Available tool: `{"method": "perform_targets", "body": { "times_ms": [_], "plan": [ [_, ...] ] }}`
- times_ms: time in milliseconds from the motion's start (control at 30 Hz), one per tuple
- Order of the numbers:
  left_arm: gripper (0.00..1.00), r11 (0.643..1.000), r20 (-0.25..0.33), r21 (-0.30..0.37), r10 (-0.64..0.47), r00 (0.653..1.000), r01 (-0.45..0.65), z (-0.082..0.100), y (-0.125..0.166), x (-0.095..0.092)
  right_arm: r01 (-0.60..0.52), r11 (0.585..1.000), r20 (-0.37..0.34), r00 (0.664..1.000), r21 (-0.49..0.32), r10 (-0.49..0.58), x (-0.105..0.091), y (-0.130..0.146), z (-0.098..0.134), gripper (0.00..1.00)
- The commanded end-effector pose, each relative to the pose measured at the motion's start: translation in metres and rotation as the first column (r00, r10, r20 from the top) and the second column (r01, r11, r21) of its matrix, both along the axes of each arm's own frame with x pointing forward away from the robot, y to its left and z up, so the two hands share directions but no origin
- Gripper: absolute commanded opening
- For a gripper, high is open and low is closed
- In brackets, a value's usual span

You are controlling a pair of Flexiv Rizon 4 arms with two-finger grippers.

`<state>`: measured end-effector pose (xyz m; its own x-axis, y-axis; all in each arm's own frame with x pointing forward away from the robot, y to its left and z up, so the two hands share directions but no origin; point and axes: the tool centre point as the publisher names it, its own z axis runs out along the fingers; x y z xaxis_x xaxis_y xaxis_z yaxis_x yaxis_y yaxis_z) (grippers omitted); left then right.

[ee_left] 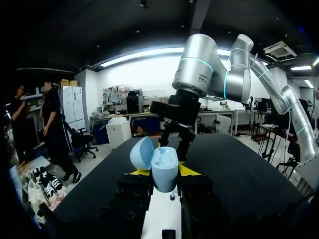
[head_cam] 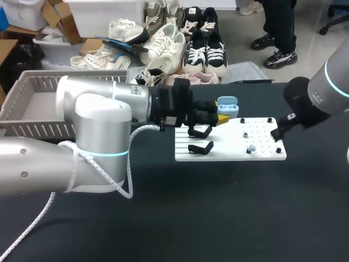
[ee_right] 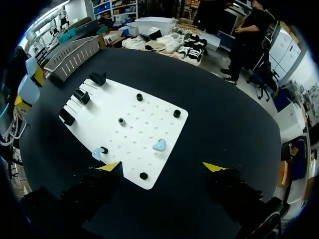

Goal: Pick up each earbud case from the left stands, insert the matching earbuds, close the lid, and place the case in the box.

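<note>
My left gripper (head_cam: 220, 115) is shut on a light-blue earbud case (head_cam: 227, 106) with its lid open, held above the left part of the white board (head_cam: 229, 154). In the left wrist view the case (ee_left: 164, 168) stands upright between the yellow tips of my left gripper (ee_left: 162, 172), its lid (ee_left: 141, 152) tipped back. Two light-blue earbuds (ee_right: 159, 145) (ee_right: 97, 154) lie on the board (ee_right: 134, 107) just ahead of my right gripper (ee_right: 162, 167), which is open and holds nothing. Black stands (head_cam: 200, 131) (head_cam: 200, 147) at the board's left side are bare.
A grey slatted basket (head_cam: 32, 82) stands at the table's far left, partly behind my left arm. Small black pegs (ee_right: 176, 113) dot the board. My right arm (head_cam: 313, 101) comes in over the table's right edge. Dark tabletop stretches in front of the board.
</note>
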<state>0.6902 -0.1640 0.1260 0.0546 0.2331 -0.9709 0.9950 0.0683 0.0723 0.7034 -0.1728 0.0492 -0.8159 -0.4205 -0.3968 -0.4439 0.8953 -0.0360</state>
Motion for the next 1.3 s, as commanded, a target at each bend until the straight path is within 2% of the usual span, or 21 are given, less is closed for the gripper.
{"method": "perform_targets", "body": {
  "times_ms": [33,233,467,700,1167,1300],
  "plan": [
    [0.0,1.0,0.002,-0.002,0.004,1.0,-0.004,0.0,0.0,-0.001,0.002,1.0,-0.017,1.0,0.027,-0.002,0.002,-0.001,-0.001,1.0],
    [0.0,1.0,0.002,-0.002,0.004,1.0,-0.004,0.0,0.0,-0.001,0.013,0.998,-0.029,1.0,0.059,-0.011,0.004,0.004,0.001,1.0],
    [0.0,1.0,0.002,-0.002,0.004,1.0,-0.004,0.0,0.0,-0.001,0.015,0.998,-0.047,0.999,0.058,-0.012,0.008,0.012,0.006,1.0],
    [0.0,1.0,0.002,-0.002,0.004,1.0,-0.004,0.0,0.0,-0.001,0.027,0.999,-0.057,0.998,-0.033,-0.029,0.007,0.021,0.005,1.0],
    [0.0,1.0,0.002,-0.002,0.004,1.0,-0.004,0.0,0.0,-0.001,0.015,0.996,-0.076,0.997,-0.083,-0.022,0.01,0.02,-0.011,1.0],
    [0.0,1.0,0.002,-0.002,0.004,1.0,-0.004,0.0,0.0,-0.001,0.015,0.996,-0.078,0.997,-0.091,-0.022,0.014,0.017,-0.013,0.96]
  ]
}}
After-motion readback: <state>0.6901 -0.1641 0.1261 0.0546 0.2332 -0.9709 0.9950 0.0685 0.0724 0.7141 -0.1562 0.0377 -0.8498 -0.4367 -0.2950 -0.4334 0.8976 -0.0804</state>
